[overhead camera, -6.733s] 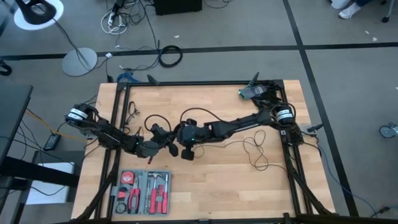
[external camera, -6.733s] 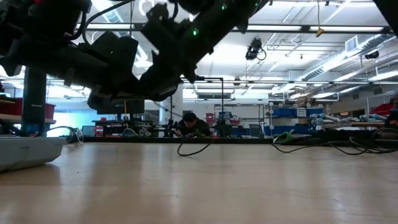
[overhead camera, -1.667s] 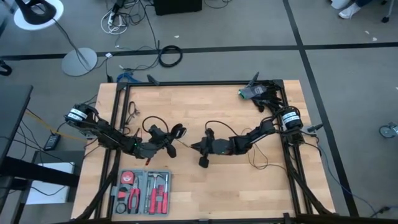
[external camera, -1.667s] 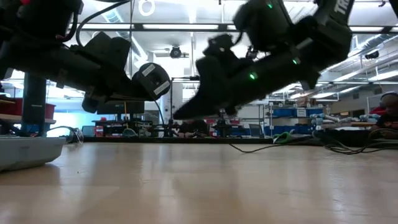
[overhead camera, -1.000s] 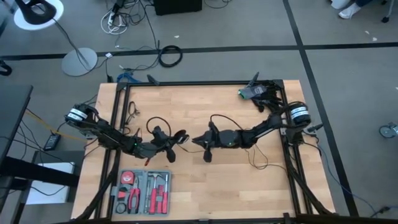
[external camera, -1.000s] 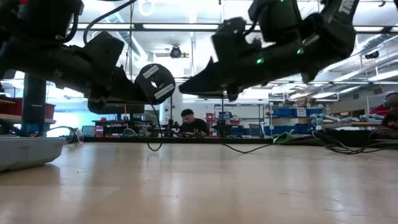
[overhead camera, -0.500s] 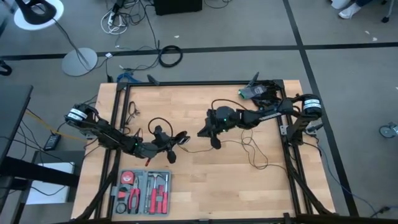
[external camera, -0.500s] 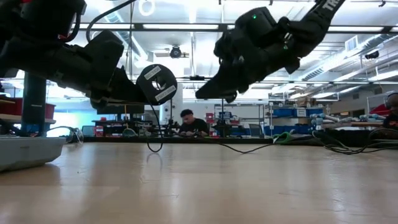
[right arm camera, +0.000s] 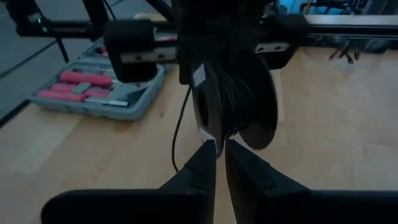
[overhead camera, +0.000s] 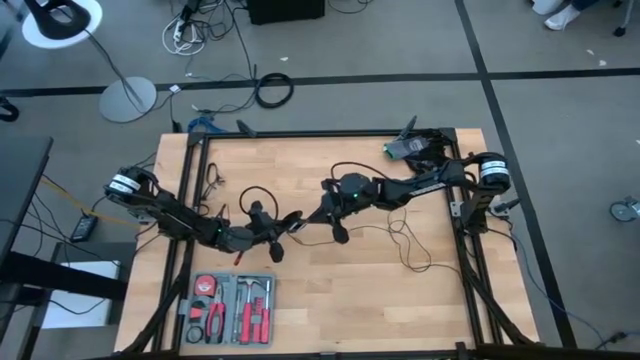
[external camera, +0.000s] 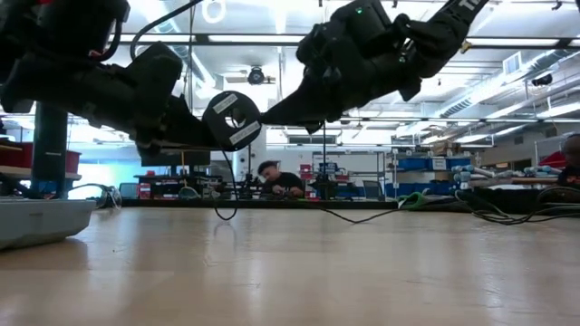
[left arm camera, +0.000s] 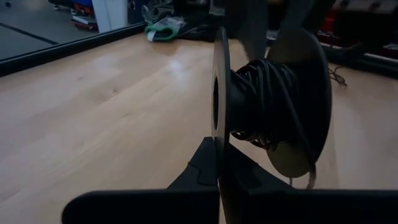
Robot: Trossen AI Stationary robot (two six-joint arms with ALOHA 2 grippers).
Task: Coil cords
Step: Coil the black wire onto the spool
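My left gripper (overhead camera: 280, 225) is shut on a round black spool (left arm camera: 267, 106) with black cord wound on its hub, held above the table's middle left. The spool also shows in the low view (external camera: 232, 120). My right gripper (overhead camera: 320, 213) stands just to the spool's right, its fingers (right arm camera: 219, 149) nearly together and pointing at the spool (right arm camera: 233, 99). The loose cord (overhead camera: 408, 243) trails from there in loops over the table toward the right. A strand (external camera: 227, 190) hangs from the spool to the table. My left gripper pinches one flat flange of the spool at its rim (left arm camera: 217, 163) between its two fingers. The fingers come level from the table's left. The spool is lifted clear, its discs on edge. My right gripper holds nothing, close to the spool. No strand shows between the fingertips (right arm camera: 210, 148). The fingers slant down from the table's right, and the cord behind them (overhead camera: 375, 230) lies slack.
A grey tool case (overhead camera: 232, 308) with red-handled tools lies at the near left. A green and black object (overhead camera: 405, 150) sits at the far right corner. Black frame rails (overhead camera: 320, 133) edge the table. A person (external camera: 272, 179) sits in the room beyond.
My right gripper has shifted a little to the right and risen slightly. The spool has stayed in my left gripper.
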